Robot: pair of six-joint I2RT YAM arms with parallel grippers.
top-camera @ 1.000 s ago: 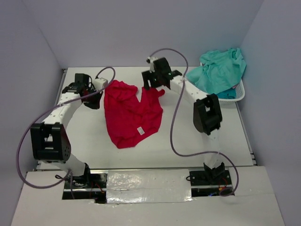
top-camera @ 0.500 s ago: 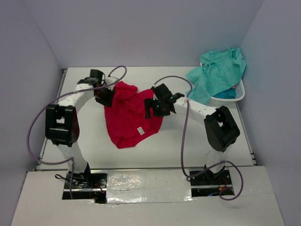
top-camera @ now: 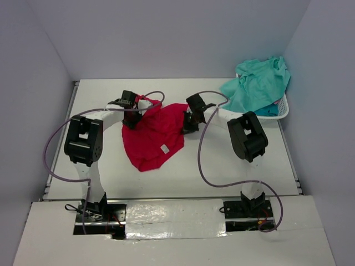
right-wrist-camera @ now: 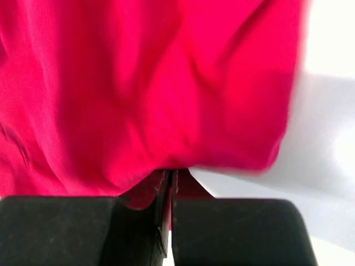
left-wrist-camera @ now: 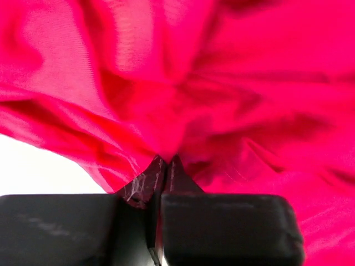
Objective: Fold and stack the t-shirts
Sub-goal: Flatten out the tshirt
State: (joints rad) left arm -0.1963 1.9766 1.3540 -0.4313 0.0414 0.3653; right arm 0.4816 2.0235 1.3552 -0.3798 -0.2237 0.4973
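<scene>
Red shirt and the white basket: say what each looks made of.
The red shirt looks like thin, soft cloth, matte: it bunches in loose folds and wrinkles where it lies. The basket seems white rigid plastic, judging by its stiff openwork wall, though it is too small to be sure.

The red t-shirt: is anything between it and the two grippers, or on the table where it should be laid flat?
Nothing visible. The left gripper is shut on the left part of the red t-shirt and the right gripper on its right edge. The white basket with the mint-teal shirt stands apart at the far right.
</scene>
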